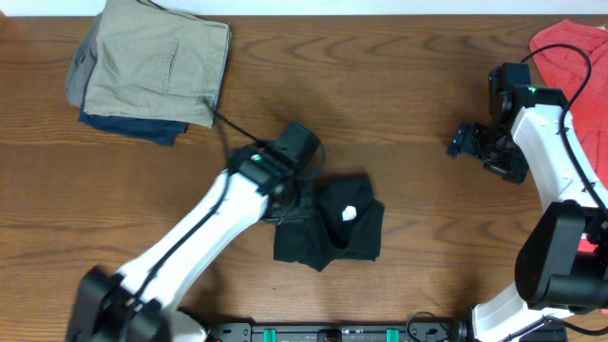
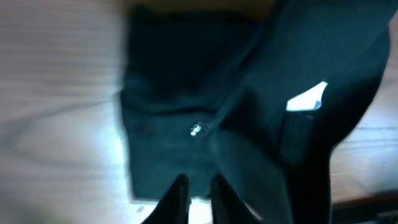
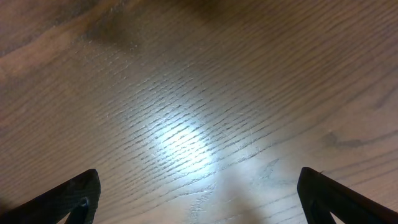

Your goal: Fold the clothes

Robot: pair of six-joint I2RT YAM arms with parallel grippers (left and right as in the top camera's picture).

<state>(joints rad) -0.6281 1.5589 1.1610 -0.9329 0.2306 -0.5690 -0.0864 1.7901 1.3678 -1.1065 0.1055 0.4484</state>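
Soft black T-shirt (image 1: pixel 332 237) crumpled on my wood-grain table (image 1: pixel 427 76), white tag (image 2: pixel 308 99) illegible, left gripper (image 2: pixel 198 194) nearly closed, right gripper (image 3: pixel 199 186) spread wide.

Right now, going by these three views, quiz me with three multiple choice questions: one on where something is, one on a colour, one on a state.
1. Where does the black T-shirt lie?
A: hanging off the left edge
B: in the middle of the table, toward the front
C: at the far right edge

2. What colour is the cloth in the top right corner of the overhead view?
A: blue
B: red
C: white

3. How do the right arm's fingers stand?
A: shut on the T-shirt
B: shut on nothing
C: wide open over bare wood

Answers:
1 B, the overhead view shows the dark heap mid-table near the front.
2 B, that corner cloth is plainly red.
3 C, the right wrist view shows them far apart with only wood grain between.
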